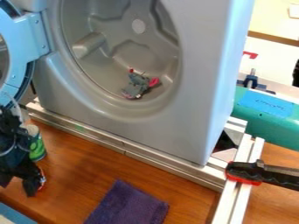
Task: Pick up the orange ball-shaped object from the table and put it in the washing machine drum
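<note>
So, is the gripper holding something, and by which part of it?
Nothing, as far as I can see: the jaws of the gripper stand apart, and the table shows between them.

No lettering can be read with certainty. Dark handwriting runs across the blue tape (pixel 267 104) on the green case (pixel 265 129) at the right, its letters unclear. The green can (pixel 37 148) at the left bears pale markings, too small to read.
</note>
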Tool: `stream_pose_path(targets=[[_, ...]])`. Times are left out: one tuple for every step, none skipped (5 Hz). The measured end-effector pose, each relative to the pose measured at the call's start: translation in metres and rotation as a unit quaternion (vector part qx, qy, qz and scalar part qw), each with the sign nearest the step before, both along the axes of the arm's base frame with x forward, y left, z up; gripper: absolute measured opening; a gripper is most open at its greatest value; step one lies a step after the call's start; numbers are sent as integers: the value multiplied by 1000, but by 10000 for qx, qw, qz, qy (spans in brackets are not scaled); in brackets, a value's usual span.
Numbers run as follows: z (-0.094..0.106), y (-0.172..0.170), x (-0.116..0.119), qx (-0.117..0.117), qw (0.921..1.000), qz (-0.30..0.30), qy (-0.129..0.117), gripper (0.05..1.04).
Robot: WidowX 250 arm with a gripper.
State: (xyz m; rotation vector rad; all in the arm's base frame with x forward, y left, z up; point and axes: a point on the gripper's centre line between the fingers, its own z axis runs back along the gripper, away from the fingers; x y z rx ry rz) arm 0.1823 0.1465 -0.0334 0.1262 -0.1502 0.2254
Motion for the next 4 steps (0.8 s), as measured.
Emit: stream_pose_path(targets=[[-9,5,8,153,9993,95,-319,1000],[-20,11,10,169,9992,288,-228,1000],[-24,20,16,284,9984,439,-198,1000],[-31,28,18,352,9974,617,-80,964]])
